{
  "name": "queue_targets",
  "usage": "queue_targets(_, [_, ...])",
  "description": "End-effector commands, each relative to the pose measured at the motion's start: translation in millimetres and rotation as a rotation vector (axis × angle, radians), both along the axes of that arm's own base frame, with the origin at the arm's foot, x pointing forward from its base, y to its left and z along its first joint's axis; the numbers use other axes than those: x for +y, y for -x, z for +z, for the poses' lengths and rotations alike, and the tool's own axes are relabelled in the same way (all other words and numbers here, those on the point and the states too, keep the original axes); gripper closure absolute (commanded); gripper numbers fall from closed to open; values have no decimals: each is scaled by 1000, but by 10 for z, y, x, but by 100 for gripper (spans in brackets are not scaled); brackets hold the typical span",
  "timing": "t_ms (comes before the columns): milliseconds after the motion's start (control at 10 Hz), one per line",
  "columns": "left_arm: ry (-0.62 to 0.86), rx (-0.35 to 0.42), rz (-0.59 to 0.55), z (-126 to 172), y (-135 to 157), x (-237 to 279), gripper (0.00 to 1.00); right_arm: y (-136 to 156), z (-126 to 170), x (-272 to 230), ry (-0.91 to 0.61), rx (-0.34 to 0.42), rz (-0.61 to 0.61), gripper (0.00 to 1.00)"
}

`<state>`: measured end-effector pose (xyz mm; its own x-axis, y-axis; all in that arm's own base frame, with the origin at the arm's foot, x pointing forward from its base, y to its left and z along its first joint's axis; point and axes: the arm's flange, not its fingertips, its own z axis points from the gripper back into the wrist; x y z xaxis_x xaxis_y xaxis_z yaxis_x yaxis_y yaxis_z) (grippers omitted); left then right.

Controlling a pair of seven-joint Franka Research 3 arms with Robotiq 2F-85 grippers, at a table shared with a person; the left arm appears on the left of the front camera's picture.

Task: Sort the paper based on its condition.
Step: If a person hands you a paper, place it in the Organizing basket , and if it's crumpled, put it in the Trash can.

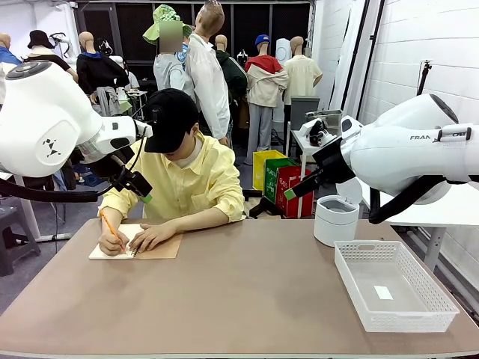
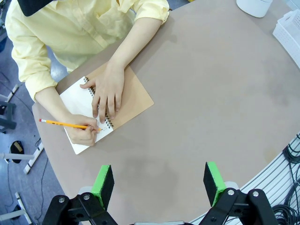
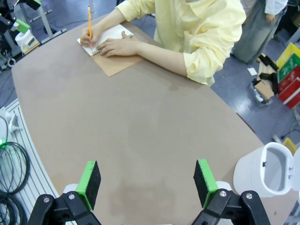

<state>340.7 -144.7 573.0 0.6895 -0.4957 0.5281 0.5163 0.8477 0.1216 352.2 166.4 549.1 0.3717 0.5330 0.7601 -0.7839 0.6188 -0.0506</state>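
With left end effector (image 2: 158, 183) and right end effector (image 3: 146, 183) both wide and empty, risks knocking the writing hand (image 1: 114, 243) if reaching early for the notebook (image 1: 161, 248) at ten o'clock.

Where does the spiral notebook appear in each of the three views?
Front view: the notebook lies left of centre, at the far edge of the table.
Left wrist view: the notebook is in the upper left, under the person's hand.
Right wrist view: the notebook is near the top, left of centre.
Shared landmark: the white bin, toward the table's other end.
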Motion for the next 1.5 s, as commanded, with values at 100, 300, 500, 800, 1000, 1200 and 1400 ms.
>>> queue_targets(100, [1,-11,-8,-21,-13,12,0,6,-8,-2,-3,7,2,0])
queue_targets(300, [1,-11,-8,-21,-13,12,0,6,-8,-2,-3,7,2,0])
queue_targets(500, [1,-11,-8,-21,-13,12,0,6,-8,-2,-3,7,2,0])
queue_targets(800, [1,-11,-8,-21,-13,12,0,6,-8,-2,-3,7,2,0])
queue_targets(1000, [1,-11,-8,-21,-13,12,0,6,-8,-2,-3,7,2,0])
queue_targets(1200, [1,-11,-8,-21,-13,12,0,6,-8,-2,-3,7,2,0])
queue_targets(1400, [1,-11,-8,-21,-13,12,0,6,-8,-2,-3,7,2,0])
